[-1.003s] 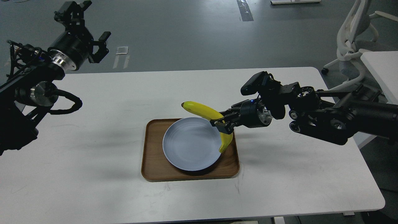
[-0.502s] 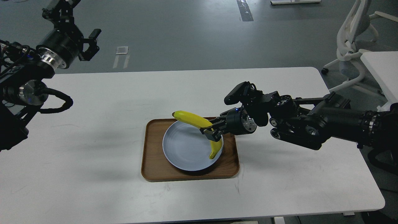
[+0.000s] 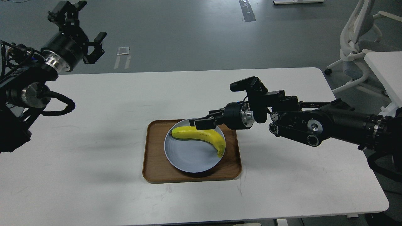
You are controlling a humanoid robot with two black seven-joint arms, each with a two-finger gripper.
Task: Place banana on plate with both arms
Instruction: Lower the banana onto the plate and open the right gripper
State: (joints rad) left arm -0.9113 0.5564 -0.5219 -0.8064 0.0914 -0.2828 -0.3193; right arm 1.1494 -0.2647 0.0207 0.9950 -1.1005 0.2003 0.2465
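Observation:
The yellow banana (image 3: 201, 135) lies flat on the pale blue plate (image 3: 188, 155), curving from the plate's back left to its right rim. My right gripper (image 3: 204, 121) hovers just over the banana's back edge, fingers spread and no longer clamped around it. My left gripper (image 3: 84, 22) is raised high at the far left, beyond the table's back edge, open and empty, far from the plate.
The plate sits in a brown wooden tray (image 3: 155, 160) in the middle of the white table (image 3: 94, 157). A white office chair (image 3: 358, 47) and a second white table (image 3: 386, 69) stand at the right.
My right gripper carried the banana left and down onto the plate, turned and let go of it. The left arm shifted slightly at the far left.

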